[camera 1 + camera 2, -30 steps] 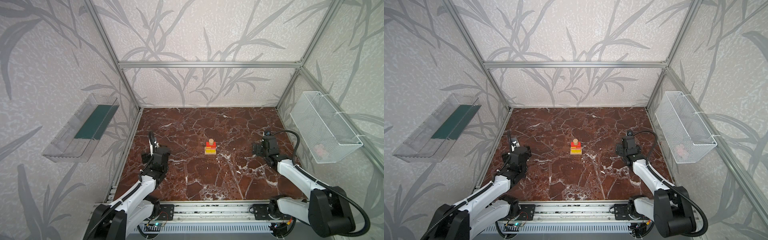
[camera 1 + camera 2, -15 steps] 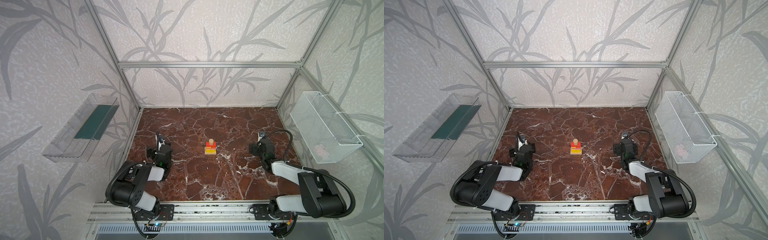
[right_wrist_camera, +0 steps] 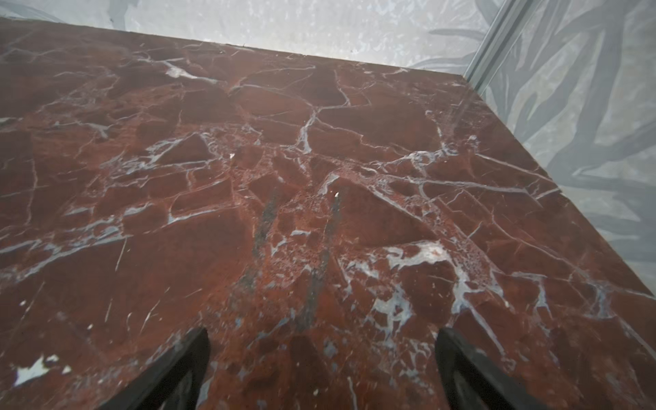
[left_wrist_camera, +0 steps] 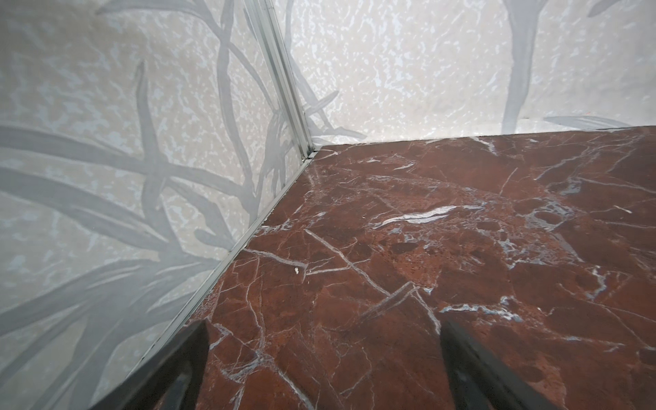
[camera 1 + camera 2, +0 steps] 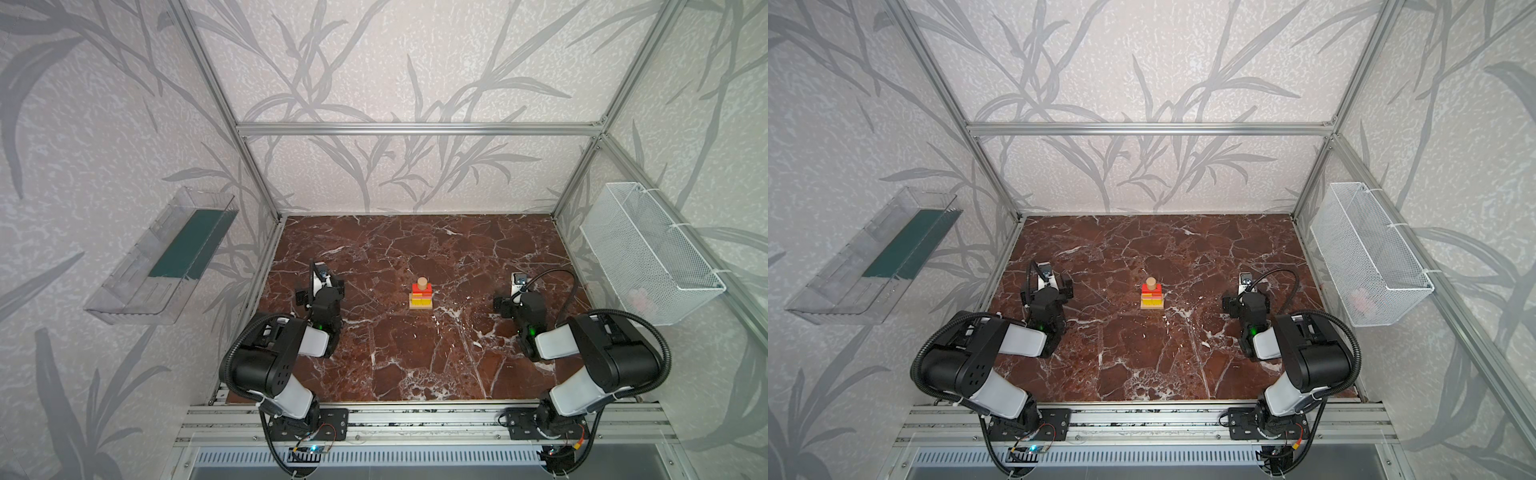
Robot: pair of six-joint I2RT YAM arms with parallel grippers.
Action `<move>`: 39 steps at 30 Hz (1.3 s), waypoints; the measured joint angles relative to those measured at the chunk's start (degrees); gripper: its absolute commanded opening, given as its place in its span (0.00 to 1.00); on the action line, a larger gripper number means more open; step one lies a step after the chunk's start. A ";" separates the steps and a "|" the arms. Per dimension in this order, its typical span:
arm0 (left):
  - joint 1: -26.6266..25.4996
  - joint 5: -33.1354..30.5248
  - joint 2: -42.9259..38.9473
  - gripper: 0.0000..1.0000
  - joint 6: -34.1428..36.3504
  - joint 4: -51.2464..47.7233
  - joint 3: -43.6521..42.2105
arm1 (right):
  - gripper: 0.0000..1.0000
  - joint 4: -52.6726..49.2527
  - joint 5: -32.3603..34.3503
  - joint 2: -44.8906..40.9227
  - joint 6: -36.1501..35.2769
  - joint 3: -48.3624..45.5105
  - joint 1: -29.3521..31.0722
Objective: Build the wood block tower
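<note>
The tower (image 5: 421, 293) (image 5: 1152, 293) stands alone mid-table in both top views: a tan plank base, a yellow layer, orange and pink, red, and a tan cylinder on top. My left gripper (image 5: 318, 286) (image 5: 1051, 289) hovers well to its left, my right gripper (image 5: 514, 296) (image 5: 1242, 296) well to its right. In the wrist views the left gripper (image 4: 324, 326) and the right gripper (image 3: 323, 332) are both open, with only bare marble between the fingers. The tower is out of both wrist views.
A clear plastic tray (image 5: 166, 257) with a green bottom hangs on the left wall. A white wire basket (image 5: 648, 253) hangs on the right wall. Aluminium frame posts stand at the table's back corners, and the arms' rail (image 5: 415, 417) runs along the front.
Both arms have folded back, their elbows rising near the bases, while the grippers stayed open at the sides. The tower has not moved.
</note>
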 measured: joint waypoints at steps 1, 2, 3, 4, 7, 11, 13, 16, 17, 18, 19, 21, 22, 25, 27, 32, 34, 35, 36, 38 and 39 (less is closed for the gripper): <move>0.37 0.70 -0.13 0.99 -0.13 -0.13 -0.09 | 0.99 0.22 -0.35 -0.02 -0.17 0.63 0.00; 0.76 1.38 -0.28 0.99 -0.39 -0.39 -0.11 | 0.99 0.11 -0.57 -0.07 -0.26 1.31 0.00; 1.18 1.99 -0.48 0.99 -0.57 -0.61 -0.11 | 0.99 0.07 -0.90 -0.07 -0.35 2.21 0.00; 1.57 2.73 -0.70 0.99 -0.81 -0.94 -0.11 | 0.99 0.09 -1.14 -0.07 -0.52 3.10 0.00; 2.91 5.05 -1.42 0.99 -1.68 -2.64 -0.02 | 0.99 0.11 -1.55 -0.09 -0.70 4.31 0.00; 6.58 11.23 -1.92 0.99 -3.78 -7.56 1.77 | 0.99 -0.39 -1.51 -0.09 -0.70 4.39 0.00; 9.07 15.21 -1.92 0.99 -5.16 -9.94 3.13 | 0.99 -0.85 -1.51 -0.09 -0.70 4.42 0.00; 11.10 19.08 -1.38 0.99 -6.43 -10.36 3.39 | 0.99 -1.27 -1.51 -0.09 -0.70 4.42 0.00; 11.37 19.87 -1.38 0.99 -6.71 -11.10 3.39 | 0.99 -1.31 -1.51 -0.09 -0.70 4.42 0.00; 11.45 20.72 -1.38 0.99 -7.06 -11.50 3.39 | 0.99 -1.33 -1.51 -0.09 -0.70 4.42 0.00; 11.45 21.46 -1.31 0.99 -7.30 -11.54 3.39 | 0.99 -1.31 -1.51 -0.09 -0.70 4.42 0.00; 11.50 22.56 -1.29 0.99 -7.56 -11.67 3.39 | 0.99 -1.33 -1.51 -0.09 -0.70 4.42 0.00; 11.50 22.91 -1.29 0.99 -7.61 -11.65 3.39 | 0.99 -1.33 -1.51 -0.09 -0.70 4.42 0.00; 11.50 23.67 -1.27 0.99 -7.69 -11.65 3.39 | 0.99 -1.33 -1.51 -0.09 -0.70 4.44 0.00; 11.50 23.93 -1.27 0.99 -7.69 -11.63 3.39 | 0.99 -1.33 -1.51 -0.09 -0.70 4.44 0.00; 11.50 24.06 -1.27 0.99 -7.72 -11.63 3.39 | 0.99 -1.53 -1.53 -0.09 -0.72 4.50 0.00; 11.50 24.11 -1.27 0.99 -7.72 -11.63 3.39 | 0.99 -1.73 -1.51 -0.09 -0.72 4.66 0.00; 11.50 24.13 -1.27 0.99 -7.72 -11.63 3.39 | 0.99 -1.75 -1.53 -0.09 -0.72 4.74 0.00; 11.50 24.13 -1.27 0.99 -7.72 -11.63 3.39 | 0.99 -1.75 -1.53 -0.09 -0.72 4.85 0.00; 11.50 24.13 -1.27 0.99 -7.72 -11.63 3.39 | 0.99 -1.77 -1.53 -0.09 -0.74 5.01 0.00; 11.50 24.15 -1.27 0.99 -7.72 -11.63 3.39 | 0.99 -1.77 -1.53 -0.09 -0.72 5.05 0.00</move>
